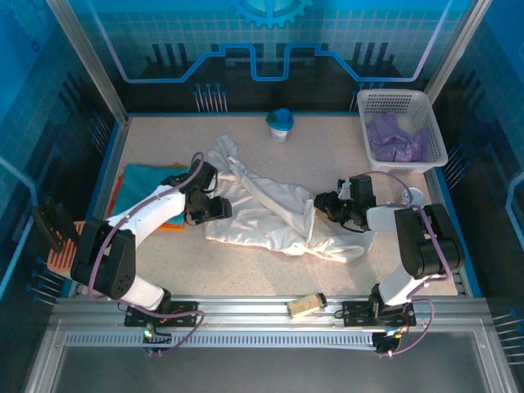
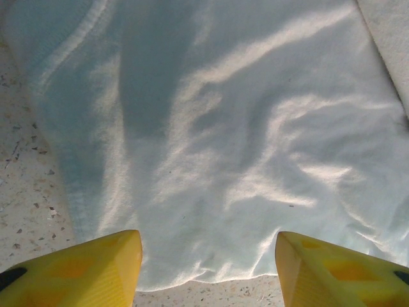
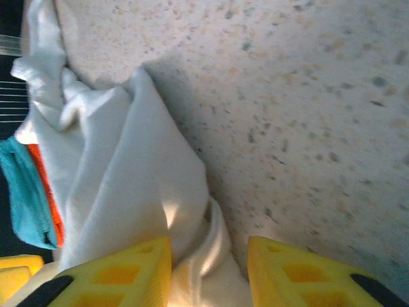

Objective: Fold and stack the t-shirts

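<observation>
Lying crumpled, white t-shirt point(image 1: 270, 217): long axis far-left to near-right. Left gripper point(image 1: 223, 209) and right gripper point(image 1: 322, 205) spread open at its ends. Teal t-shirt point(image 1: 143, 182) lies leftward.

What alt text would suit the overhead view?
A crumpled white t-shirt lies on the table, the left gripper and right gripper at opposite sides of it. Folded teal and orange shirts sit far left; a white basket at back right holds purple cloth.
</observation>
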Available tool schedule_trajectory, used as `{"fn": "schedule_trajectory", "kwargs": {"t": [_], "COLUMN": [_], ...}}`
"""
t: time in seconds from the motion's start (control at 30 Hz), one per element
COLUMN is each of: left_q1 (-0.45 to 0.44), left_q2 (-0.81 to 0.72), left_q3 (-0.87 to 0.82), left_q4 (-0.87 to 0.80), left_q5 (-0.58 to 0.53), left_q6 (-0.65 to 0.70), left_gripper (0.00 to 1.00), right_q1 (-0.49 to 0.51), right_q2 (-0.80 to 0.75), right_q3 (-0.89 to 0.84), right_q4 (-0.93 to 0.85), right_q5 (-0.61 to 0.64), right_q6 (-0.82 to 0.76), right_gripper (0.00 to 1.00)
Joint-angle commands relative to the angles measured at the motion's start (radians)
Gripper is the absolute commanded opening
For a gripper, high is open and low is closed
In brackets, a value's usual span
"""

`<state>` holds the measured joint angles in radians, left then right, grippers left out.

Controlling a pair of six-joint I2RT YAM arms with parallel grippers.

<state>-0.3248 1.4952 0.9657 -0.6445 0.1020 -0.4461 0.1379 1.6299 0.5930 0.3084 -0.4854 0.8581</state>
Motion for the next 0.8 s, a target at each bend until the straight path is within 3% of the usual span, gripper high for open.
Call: {"fn": "schedule_trajectory", "kwargs": {"t": [0.0,0.43,0.53,0.7,0.77], "left_q1": [-0.005,-0.005,-0.005,-0.005,-0.005], "left_q2": [-0.026,-0.001,-0.008,-0.016,-0.015], "left_q3": [0.0,0.005,-0.002,-0.015,-0.018], "left_q4": [-0.028,-0.009,-0.009,-0.006,-0.004], "left_q5": [-0.01,0.011,0.004,0.0,0.001], "left_q6": [0.01,0.007,0.007,0.006,0.004], "left_gripper": [0.58,0.58,0.58,0.58,0.58], "right_q1": [-0.011,-0.009,-0.01,-0.016,-0.015], "right_q2": [0.019,-0.031,-0.044,-0.092,-0.121], "right_q3": [-0.023,-0.095,-0.101,-0.086,-0.071], "right_q4": [0.141,0.143,0.138,0.079,0.035], "right_q5": [-0.08,-0.086,-0.082,-0.07,-0.06], "right_q6": [0.058,0.066,0.07,0.065,0.054], "right_gripper": [0.36,0.29,0.23,0.0,0.0]}}
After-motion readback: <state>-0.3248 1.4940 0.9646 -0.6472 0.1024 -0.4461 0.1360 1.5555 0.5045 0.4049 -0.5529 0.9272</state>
